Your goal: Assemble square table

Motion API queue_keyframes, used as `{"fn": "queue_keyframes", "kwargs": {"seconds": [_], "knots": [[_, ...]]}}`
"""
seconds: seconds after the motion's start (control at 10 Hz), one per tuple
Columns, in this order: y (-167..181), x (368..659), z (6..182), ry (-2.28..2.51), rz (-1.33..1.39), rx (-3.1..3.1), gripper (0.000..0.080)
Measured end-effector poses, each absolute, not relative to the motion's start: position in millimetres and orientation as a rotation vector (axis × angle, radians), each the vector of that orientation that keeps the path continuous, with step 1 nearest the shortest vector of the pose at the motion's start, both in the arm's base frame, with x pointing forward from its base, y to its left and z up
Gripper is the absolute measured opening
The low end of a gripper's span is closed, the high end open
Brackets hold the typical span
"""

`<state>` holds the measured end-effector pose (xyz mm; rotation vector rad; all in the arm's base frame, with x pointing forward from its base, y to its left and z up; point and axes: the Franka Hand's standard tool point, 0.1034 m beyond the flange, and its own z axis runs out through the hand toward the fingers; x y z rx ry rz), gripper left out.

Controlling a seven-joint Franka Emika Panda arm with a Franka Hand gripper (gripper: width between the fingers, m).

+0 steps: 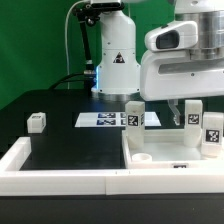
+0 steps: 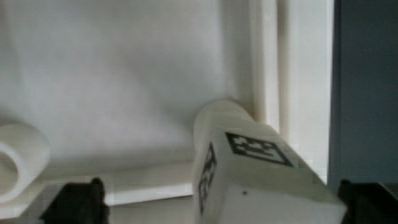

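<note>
The white square slab lies at the exterior view's lower right, against the rim wall. One white tagged leg stands at its far left corner and another at its right edge. A third leg stands under my gripper. In the wrist view this leg lies between my two dark fingertips, over the slab. My gripper is open around it, with a clear gap on one side. A fourth leg sits alone on the black table at the left.
The marker board lies flat behind the slab. The long white rim wall runs along the front and left. A round raised socket sits on the slab, also seen in the wrist view. The robot base stands at the back.
</note>
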<state>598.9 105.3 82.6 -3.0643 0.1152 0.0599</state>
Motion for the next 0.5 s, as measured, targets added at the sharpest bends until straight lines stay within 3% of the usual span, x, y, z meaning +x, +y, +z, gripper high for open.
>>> {"fn": "queue_keyframes", "kwargs": {"seconds": [0.1, 0.3, 0.4, 0.5], "knots": [[105.6, 598.5, 81.8, 0.119, 0.062, -3.065, 0.0648], [106.1, 598.2, 81.2, 0.127, 0.064, -3.065, 0.0397], [105.7, 598.2, 81.2, 0.128, 0.064, -3.065, 0.0397], [105.1, 598.2, 81.1, 0.129, 0.064, -3.065, 0.0290]]}}
